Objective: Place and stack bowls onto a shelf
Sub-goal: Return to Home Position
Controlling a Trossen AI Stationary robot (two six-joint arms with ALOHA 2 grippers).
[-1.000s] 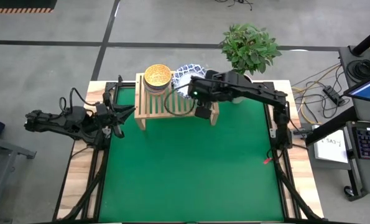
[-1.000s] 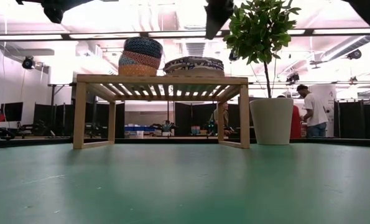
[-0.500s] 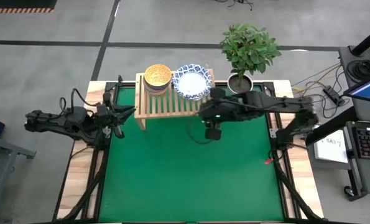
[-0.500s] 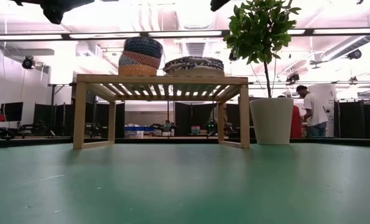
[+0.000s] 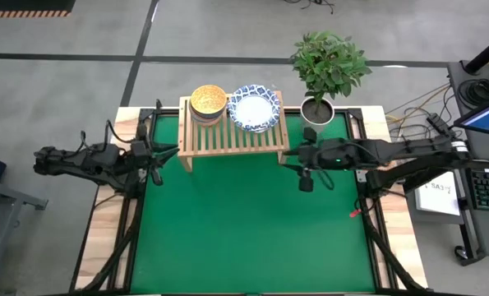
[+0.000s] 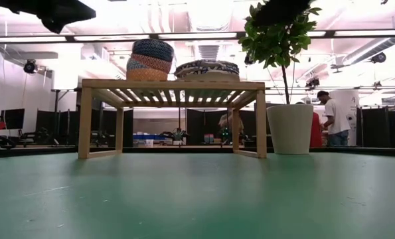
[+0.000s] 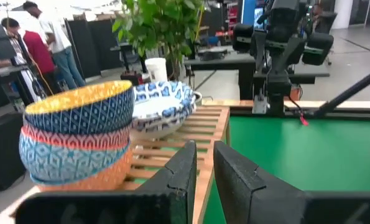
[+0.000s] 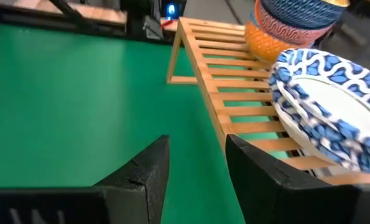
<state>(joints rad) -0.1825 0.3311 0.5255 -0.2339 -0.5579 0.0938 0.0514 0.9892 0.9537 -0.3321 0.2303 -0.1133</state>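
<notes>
Right gripper (image 5: 306,181): fingers well apart, nothing between them. It hangs over the mat (image 5: 244,230), just near and right of the shelf (image 5: 232,138) and touching nothing. Its arm stretches in high from the right table edge.

Left gripper (image 5: 168,150): fingers only slightly apart, a narrow slit, nothing held. It points at the shelf's left end, and its arm lies folded along the left edge, waiting.

Shelf stands at the far side of the mat. On its left part is a stack of small bowls (image 5: 209,103), orange at the bottom, blue patterns above, yellow inside on top. Touching it on the right is a stack of white bowls (image 5: 254,108) with blue rims; I cannot count them. No bowl is left on the mat.

Judgement: stacking looks done, and the step in hand is going home. Next move: fold the right arm back to its rest at the right edge, keeping clear of the shelf leg and the plant (image 5: 329,62) behind it. Nothing to carry.

Writing: no brand or label readable. A white sheet (image 5: 439,191) off the right edge bears marks too small to read.
</notes>
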